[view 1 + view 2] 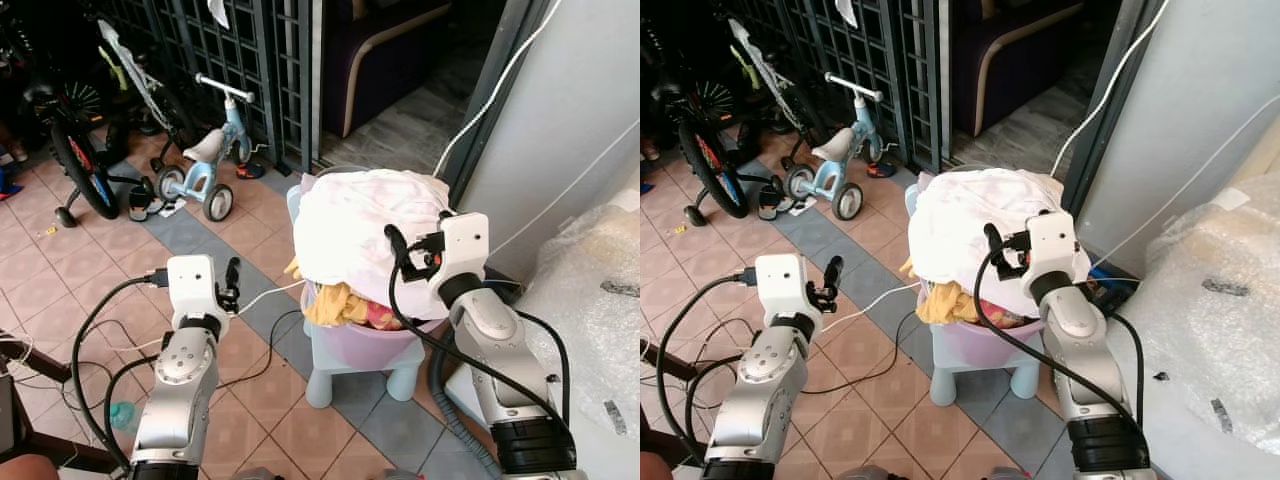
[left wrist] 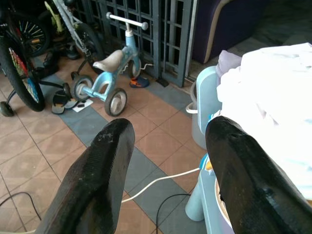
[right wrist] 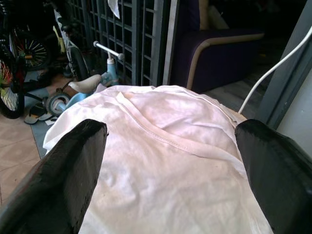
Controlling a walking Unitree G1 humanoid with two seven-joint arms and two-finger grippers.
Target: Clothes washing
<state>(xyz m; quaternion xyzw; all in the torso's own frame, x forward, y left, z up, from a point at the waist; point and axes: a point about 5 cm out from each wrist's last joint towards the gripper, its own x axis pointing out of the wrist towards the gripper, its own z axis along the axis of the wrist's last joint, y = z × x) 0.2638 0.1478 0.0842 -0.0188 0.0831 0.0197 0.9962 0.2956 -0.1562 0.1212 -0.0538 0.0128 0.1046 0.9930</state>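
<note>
Two grippers: both up, both empty.
Right gripper (image 3: 170, 141): fingers spread wide, poised over the white shirt (image 1: 360, 225), nothing held yet.
Left gripper (image 2: 165, 170): fingers well apart, empty, over bare tiles; laundry at its 2 o'clock.
Laundry: heaped in a pink basket (image 1: 375, 335) on a pale stool (image 1: 345, 365), dead centre, yellow cloth (image 1: 335, 305) spilling at 7 o'clock.
Nearer arm: right, I'd judge; shirt straight ahead, collar seam (image 3: 165, 136) running across its fingers.
</note>
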